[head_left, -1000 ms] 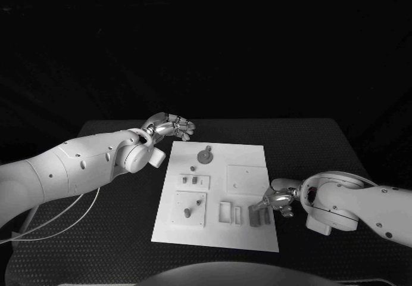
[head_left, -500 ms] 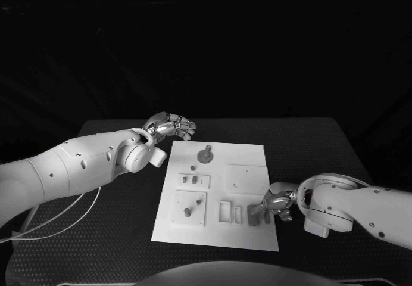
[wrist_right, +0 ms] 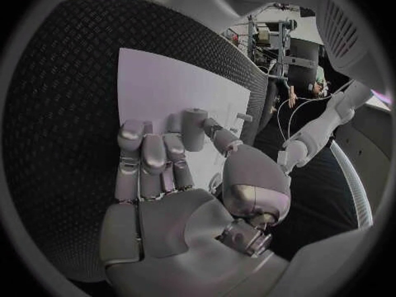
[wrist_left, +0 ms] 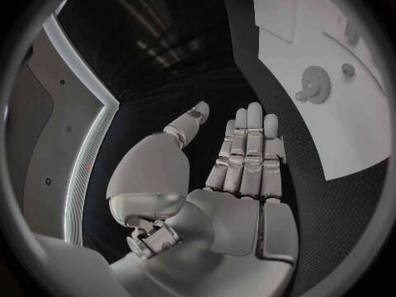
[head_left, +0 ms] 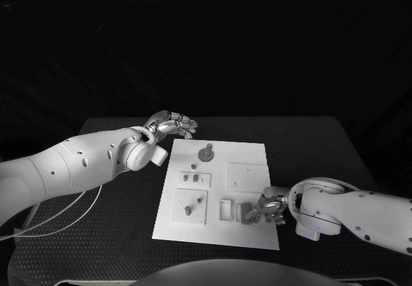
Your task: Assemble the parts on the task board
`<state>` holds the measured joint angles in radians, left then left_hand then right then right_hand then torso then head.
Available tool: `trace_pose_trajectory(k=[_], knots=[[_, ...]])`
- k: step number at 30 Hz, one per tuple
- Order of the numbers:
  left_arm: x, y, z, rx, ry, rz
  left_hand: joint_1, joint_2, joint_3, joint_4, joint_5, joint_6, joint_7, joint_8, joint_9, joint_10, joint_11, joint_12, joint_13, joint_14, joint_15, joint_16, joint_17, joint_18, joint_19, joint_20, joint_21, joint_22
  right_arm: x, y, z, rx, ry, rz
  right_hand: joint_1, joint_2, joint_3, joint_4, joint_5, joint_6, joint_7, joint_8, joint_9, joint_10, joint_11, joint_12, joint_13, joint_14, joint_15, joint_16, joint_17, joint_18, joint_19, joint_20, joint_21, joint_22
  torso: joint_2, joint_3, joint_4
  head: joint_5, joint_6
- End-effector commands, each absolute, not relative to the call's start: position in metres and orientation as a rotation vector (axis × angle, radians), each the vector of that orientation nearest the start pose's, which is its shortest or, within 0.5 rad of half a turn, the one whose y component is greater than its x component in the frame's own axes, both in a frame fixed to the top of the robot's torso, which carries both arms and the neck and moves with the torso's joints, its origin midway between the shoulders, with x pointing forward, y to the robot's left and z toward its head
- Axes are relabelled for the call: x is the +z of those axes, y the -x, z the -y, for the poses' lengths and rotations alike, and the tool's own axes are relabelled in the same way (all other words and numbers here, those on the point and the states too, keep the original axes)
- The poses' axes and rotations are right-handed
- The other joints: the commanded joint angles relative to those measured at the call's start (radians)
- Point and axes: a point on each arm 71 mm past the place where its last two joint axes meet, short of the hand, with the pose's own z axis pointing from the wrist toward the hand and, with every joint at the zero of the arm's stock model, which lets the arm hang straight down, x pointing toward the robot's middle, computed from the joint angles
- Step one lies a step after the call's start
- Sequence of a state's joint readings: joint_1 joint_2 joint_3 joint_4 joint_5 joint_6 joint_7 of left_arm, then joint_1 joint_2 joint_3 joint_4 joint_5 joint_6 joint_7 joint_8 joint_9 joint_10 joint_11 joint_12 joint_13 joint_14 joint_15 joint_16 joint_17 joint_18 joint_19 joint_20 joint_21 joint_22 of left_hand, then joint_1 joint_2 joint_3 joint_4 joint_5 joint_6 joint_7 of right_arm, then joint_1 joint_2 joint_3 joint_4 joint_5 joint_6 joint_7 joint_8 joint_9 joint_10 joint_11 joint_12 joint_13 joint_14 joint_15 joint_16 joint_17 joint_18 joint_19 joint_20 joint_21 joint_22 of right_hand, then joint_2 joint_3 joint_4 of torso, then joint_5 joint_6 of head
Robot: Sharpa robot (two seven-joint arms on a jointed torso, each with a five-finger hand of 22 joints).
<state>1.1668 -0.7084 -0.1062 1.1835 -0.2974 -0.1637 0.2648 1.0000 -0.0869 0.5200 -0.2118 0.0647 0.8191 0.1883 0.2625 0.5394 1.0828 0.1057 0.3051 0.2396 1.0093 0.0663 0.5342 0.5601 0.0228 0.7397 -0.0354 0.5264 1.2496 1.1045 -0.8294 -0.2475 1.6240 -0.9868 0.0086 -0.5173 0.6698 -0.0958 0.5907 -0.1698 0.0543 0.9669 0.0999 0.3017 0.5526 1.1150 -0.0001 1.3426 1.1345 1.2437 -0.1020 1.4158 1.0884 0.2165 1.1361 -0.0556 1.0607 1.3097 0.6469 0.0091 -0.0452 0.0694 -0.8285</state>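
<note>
The main risk sits at the near right of the flat white rectangular task board (head_left: 219, 190), where the right silver many-fingered robot hand (head_left: 262, 210) crowds the small upright grey parts (head_left: 250, 213) beside the slot block; a misjudged press could probably tip a piece, jam it askew in its slot, or push the unclamped-looking board across the black textured counter (head_left: 112, 238); its fingers hide the contact, so alignment is hard to check; the right wrist view shows that hand's fingers (wrist_right: 152, 155) lying close together and curled over the board, but whether they pinch a part I cannot tell; the left robot hand (head_left: 174, 126) hangs beyond the board's far left corner, fingers straight and side by side with the thumb apart, holding nothing and touching nothing; a round grey gear-like part (head_left: 206, 155) rests near the board's far edge.
</note>
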Motion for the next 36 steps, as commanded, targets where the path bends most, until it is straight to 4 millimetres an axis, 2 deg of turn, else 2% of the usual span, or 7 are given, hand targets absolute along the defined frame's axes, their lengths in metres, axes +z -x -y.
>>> trace_pose_trajectory(k=[1, 9, 17, 22, 32, 36], knots=[[-0.243, -0.526, -0.232, -1.289, 0.894, -1.708, -0.003, 0.006, -0.001, 0.006, -0.002, -0.006, 0.000, 0.005, -0.002, 0.000, 0.008, -0.005, 0.001, 0.004, 0.002, -0.004, 0.002, 0.013, 0.004, 0.004, -0.004, 0.002, -0.323, -0.390, 0.190, 0.419, -0.220, -2.504, -0.010, -0.003, -0.001, -0.007, -0.006, -0.001, 0.011, -0.002, -0.001, 0.001, 0.000, -0.007, 0.000, 0.004, -0.003, -0.004, 0.000, 0.045, -0.007, 0.002, 0.003, 0.008, -0.001, -0.0008, 0.0002, 0.003, -0.003], [-0.243, -0.526, -0.232, -1.287, 0.895, -1.709, -0.003, 0.006, -0.001, 0.006, -0.002, -0.006, 0.000, 0.005, -0.002, 0.000, 0.008, -0.006, 0.001, 0.004, 0.002, -0.004, 0.003, 0.013, 0.004, 0.004, -0.005, 0.002, -0.322, -0.392, 0.187, 0.437, -0.240, -2.471, -0.024, -0.019, 0.000, -0.014, -0.006, -0.007, 0.012, -0.007, -0.004, -0.005, 0.001, -0.015, -0.003, 0.000, -0.003, -0.012, -0.002, 0.045, -0.007, 0.004, 0.002, 0.006, -0.001, -0.0019, 0.0002, 0.004, -0.005], [-0.243, -0.526, -0.232, -1.289, 0.895, -1.711, -0.003, 0.006, -0.001, 0.006, -0.002, -0.007, 0.000, 0.005, -0.002, 0.000, 0.008, -0.006, 0.002, 0.004, 0.002, -0.005, 0.003, 0.013, 0.004, 0.004, -0.005, 0.002, -0.324, -0.392, 0.180, 0.439, -0.217, -2.502, -0.042, -0.034, 0.000, -0.012, -0.005, -0.012, 0.014, -0.012, -0.006, -0.016, 0.003, -0.024, -0.007, -0.006, -0.001, -0.021, -0.005, 0.045, -0.009, 0.005, -0.001, 0.004, -0.001, -0.0005, -0.0012, 0.007, -0.005], [-0.243, -0.526, -0.233, -1.287, 0.896, -1.710, -0.009, 0.006, -0.004, 0.010, -0.004, -0.007, 0.000, 0.005, -0.002, 0.000, 0.009, -0.006, 0.002, 0.005, 0.003, -0.007, 0.005, 0.012, 0.004, 0.005, -0.006, 0.003, -0.326, -0.393, 0.176, 0.432, -0.199, -2.518, -0.031, -0.030, 0.011, -0.022, -0.005, -0.015, 0.015, -0.014, -0.007, -0.023, 0.004, -0.030, -0.009, -0.009, 0.000, -0.025, -0.005, 0.045, -0.010, 0.005, -0.002, 0.003, -0.001, -0.0002, -0.0025, 0.008, -0.005], [-0.243, -0.525, -0.233, -1.287, 0.896, -1.710, -0.009, 0.006, -0.004, 0.011, -0.005, -0.007, 0.000, 0.005, -0.002, 0.000, 0.009, -0.007, 0.003, 0.005, 0.003, -0.008, 0.006, 0.013, 0.004, 0.004, -0.007, 0.004, -0.329, -0.395, 0.171, 0.429, -0.197, -2.526, -0.028, -0.032, 0.017, -0.030, -0.005, -0.015, 0.016, -0.015, -0.008, -0.024, 0.005, -0.032, -0.006, -0.010, 0.001, -0.028, -0.002, 0.045, -0.011, 0.006, -0.002, 0.003, 0.000, -0.0004, -0.0009, 0.008, -0.007], [-0.243, -0.525, -0.233, -1.288, 0.896, -1.711, -0.009, 0.007, -0.004, 0.011, -0.005, -0.007, 0.000, 0.005, -0.002, 0.000, 0.008, -0.007, 0.003, 0.005, 0.003, -0.008, 0.007, 0.013, 0.004, 0.004, -0.007, 0.004, -0.331, -0.395, 0.171, 0.431, -0.205, -2.525, 0.002, -0.008, 0.042, -0.045, -0.005, -0.008, 0.014, -0.011, -0.006, -0.024, 0.004, -0.034, -0.003, -0.010, 0.000, -0.031, 0.001, 0.045, -0.010, 0.005, -0.002, 0.003, 0.000, -0.0008, -0.0014, 0.008, -0.009]])
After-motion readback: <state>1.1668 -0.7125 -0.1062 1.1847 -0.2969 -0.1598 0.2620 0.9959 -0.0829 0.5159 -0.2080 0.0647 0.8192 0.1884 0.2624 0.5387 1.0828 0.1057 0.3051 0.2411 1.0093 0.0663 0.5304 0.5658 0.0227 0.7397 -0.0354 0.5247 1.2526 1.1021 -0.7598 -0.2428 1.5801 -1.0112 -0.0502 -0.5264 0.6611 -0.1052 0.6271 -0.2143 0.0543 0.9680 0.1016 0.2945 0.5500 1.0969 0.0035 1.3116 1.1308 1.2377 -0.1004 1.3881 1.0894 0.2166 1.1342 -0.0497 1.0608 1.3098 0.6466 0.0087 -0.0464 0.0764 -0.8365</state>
